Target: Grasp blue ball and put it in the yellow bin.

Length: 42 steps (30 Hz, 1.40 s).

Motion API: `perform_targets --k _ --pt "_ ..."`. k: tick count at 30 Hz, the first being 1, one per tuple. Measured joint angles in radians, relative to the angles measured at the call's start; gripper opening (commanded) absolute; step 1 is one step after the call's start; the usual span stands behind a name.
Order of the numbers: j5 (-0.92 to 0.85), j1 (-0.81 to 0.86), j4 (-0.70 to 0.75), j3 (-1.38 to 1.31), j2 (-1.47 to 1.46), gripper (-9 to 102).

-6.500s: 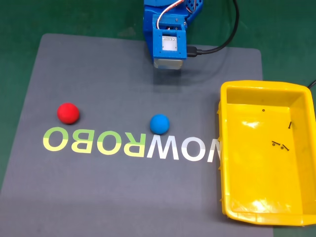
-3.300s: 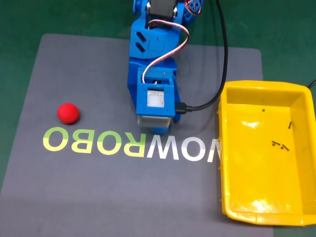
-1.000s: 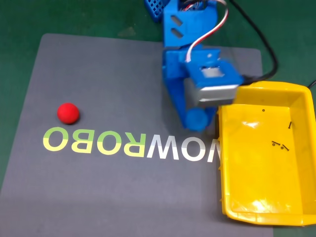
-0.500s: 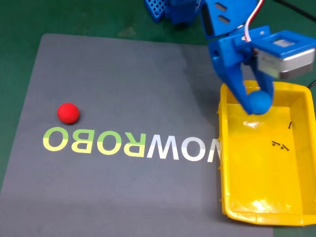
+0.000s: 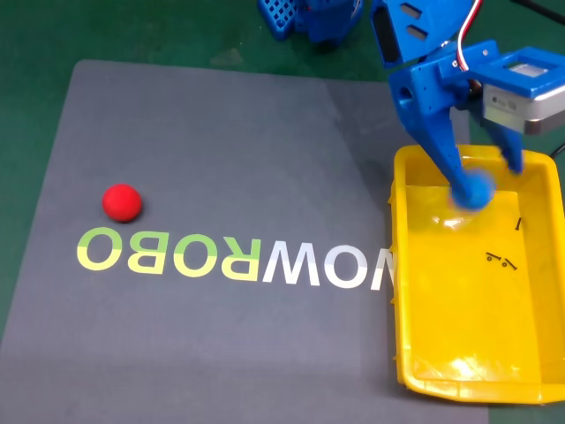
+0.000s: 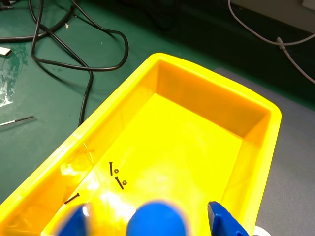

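A robotics lab or hobby workbench. A green table [image 5: 132, 31] carries a grey mat [image 5: 221, 159] printed with large letters [image 5: 234, 261], seen upside down in the fixed view, reading ROBO in yellow-green and further letters in white. A blue 3D-printed-looking arm [image 5: 424, 53] with exposed servo wires [image 5: 468, 26] reaches over it. In the wrist view, loose black cables [image 6: 83, 54] and a white cable [image 6: 266, 34] trail across the green surface. Small dark screws [image 6: 118, 177] lie in a yellow bin [image 6: 256, 147].

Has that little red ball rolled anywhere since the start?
No. The red ball sits in the same place on the grey mat, just above the first letters of the printed lettering in the fixed view.
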Motion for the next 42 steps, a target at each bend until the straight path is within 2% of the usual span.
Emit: perform_targets --k 25,34,42 --pt "-0.002 0.031 0.018 0.0 0.029 35" --pt "-0.037 0.133 0.103 0.147 0.268 31" --pt "-0.067 0.299 0.239 0.341 0.56 29"
